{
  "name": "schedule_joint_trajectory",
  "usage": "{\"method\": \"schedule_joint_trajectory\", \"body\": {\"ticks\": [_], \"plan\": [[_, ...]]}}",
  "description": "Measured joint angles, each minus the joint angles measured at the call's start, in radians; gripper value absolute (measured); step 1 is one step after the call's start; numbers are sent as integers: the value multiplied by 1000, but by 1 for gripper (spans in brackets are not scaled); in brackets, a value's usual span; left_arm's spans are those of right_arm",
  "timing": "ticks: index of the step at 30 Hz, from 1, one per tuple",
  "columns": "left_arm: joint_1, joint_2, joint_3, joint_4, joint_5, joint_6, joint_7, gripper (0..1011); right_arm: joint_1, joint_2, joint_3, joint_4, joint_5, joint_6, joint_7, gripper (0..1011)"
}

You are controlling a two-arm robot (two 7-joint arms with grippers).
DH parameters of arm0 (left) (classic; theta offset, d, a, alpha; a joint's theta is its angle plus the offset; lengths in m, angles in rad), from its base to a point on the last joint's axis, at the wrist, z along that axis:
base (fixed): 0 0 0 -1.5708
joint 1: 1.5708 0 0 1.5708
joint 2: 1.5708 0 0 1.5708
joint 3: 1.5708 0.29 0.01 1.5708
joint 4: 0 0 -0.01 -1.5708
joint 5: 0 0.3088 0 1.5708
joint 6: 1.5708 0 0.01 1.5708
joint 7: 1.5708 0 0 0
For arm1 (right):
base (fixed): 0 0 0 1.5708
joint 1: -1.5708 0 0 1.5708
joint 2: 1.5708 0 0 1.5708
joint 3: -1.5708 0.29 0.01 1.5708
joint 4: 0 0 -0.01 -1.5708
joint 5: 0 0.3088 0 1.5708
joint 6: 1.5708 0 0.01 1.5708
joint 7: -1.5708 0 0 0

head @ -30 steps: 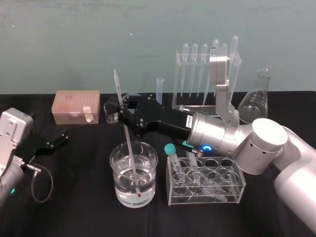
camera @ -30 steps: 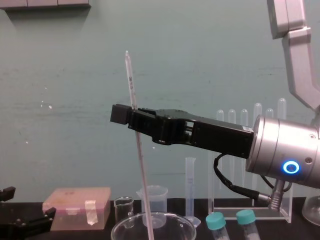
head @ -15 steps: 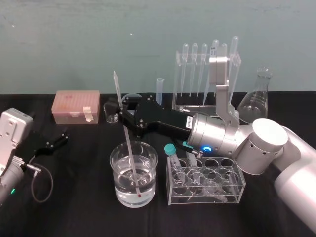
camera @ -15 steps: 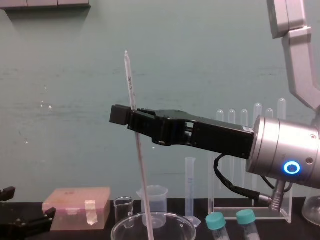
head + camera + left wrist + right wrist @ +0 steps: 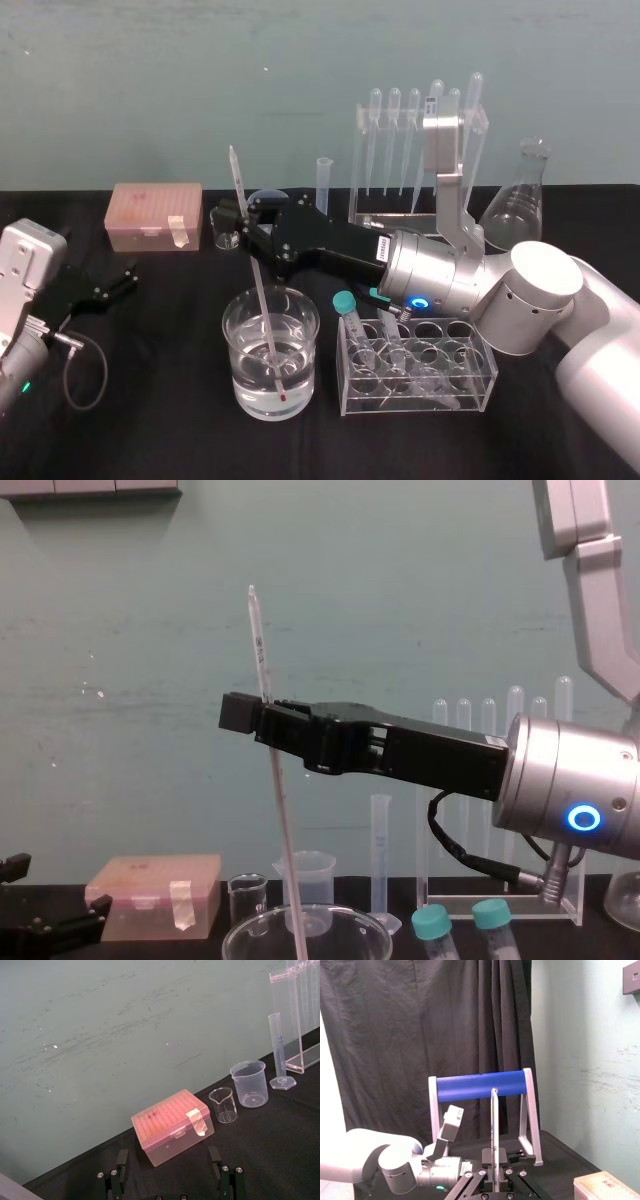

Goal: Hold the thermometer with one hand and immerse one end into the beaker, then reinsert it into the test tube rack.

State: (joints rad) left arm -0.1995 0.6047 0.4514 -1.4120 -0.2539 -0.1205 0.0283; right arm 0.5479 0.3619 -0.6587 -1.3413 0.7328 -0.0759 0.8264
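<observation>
My right gripper (image 5: 243, 226) is shut on the thermometer (image 5: 262, 305), a long thin glass rod tilted slightly from upright. Its lower end with a red tip sits in the water of the wide glass beaker (image 5: 244, 322) at the table's front. In the chest view the right gripper (image 5: 262, 720) clamps the thermometer (image 5: 258, 650) about a third of the way down, above the beaker (image 5: 240, 942). The right wrist view shows the thermometer (image 5: 493, 1120) rising from the shut jaws. The test tube rack (image 5: 357, 170), a tall acrylic frame hung with pipettes, stands behind the right arm. My left gripper (image 5: 110, 285) rests open at the far left.
A pink tip box (image 5: 155, 215), a tiny glass beaker (image 5: 227, 237), a graduated cylinder (image 5: 323, 180) and a conical flask (image 5: 518, 205) line the back. A low clear rack (image 5: 470, 385) with teal-capped tubes stands right of the beaker. A cable (image 5: 85, 370) lies at the left.
</observation>
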Motion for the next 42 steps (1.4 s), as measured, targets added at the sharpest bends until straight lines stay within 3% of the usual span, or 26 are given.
{"method": "schedule_joint_trajectory", "body": {"ticks": [42], "plan": [[0,0,0,0,0,0,0,1008,3,0,-5,9,2,1,8,56]]}}
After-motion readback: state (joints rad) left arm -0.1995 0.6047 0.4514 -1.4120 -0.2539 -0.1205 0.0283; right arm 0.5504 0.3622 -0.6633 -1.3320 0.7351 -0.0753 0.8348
